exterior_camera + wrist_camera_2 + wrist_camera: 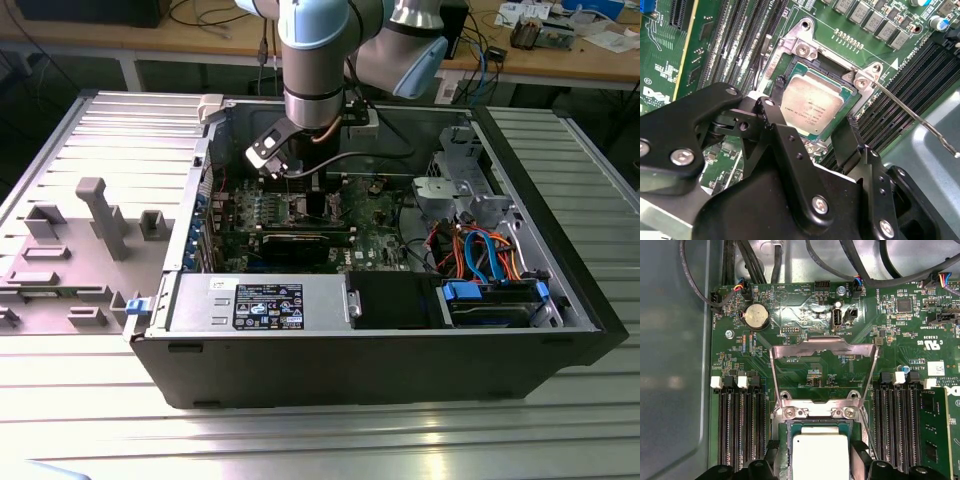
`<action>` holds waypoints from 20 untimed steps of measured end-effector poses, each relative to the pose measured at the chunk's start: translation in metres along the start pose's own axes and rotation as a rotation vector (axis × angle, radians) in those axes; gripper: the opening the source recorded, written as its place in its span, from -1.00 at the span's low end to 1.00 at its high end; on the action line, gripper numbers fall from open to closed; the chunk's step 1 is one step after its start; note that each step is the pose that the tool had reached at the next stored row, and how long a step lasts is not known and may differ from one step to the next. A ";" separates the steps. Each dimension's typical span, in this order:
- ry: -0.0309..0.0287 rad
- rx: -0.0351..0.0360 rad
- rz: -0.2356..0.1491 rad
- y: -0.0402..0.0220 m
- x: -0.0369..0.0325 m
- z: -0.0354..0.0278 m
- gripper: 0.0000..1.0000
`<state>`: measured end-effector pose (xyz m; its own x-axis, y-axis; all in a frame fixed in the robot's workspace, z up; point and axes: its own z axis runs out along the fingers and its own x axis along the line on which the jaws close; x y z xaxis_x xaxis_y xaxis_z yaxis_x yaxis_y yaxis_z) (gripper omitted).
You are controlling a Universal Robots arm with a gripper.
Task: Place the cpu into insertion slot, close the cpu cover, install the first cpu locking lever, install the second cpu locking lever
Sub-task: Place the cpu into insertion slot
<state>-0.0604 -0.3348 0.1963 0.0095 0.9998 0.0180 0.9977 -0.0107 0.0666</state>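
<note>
cpu (812, 107) sits in insertion slot (807, 47), cpu cover (822, 345) open, gripper (812, 111) spread over the chip.
Exterior view: arm (315, 60) reaches down into the open PC case (300, 370), gripper (300, 185) low over the green board (380, 235). Second wrist view: black fingers (777, 87) stand one on each side of the cpu, just beside its edges, holding nothing; a thin locking lever (912, 114) sticks out, unlatched, off the slot's corner. First wrist view: cpu (820, 457) lies flat in the insertion slot (817, 424), a gap shows to each finger (773, 449), and the cpu cover is swung back off its hinge, board visible through its window.
</note>
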 end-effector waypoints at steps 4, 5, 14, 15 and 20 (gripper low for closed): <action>0.0000 -0.0001 0.000 0.0000 0.0000 0.0001 0.43; 0.0000 0.0000 0.000 0.0000 0.0000 0.0000 0.43; -0.0003 0.0004 0.000 0.0003 0.0002 -0.0047 0.43; -0.0002 0.0008 0.000 0.0003 0.0002 -0.0054 0.43; -0.0004 0.0011 0.000 0.0005 0.0002 -0.0071 0.43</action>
<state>-0.0604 -0.3347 0.2034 0.0096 0.9998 0.0176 0.9978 -0.0107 0.0655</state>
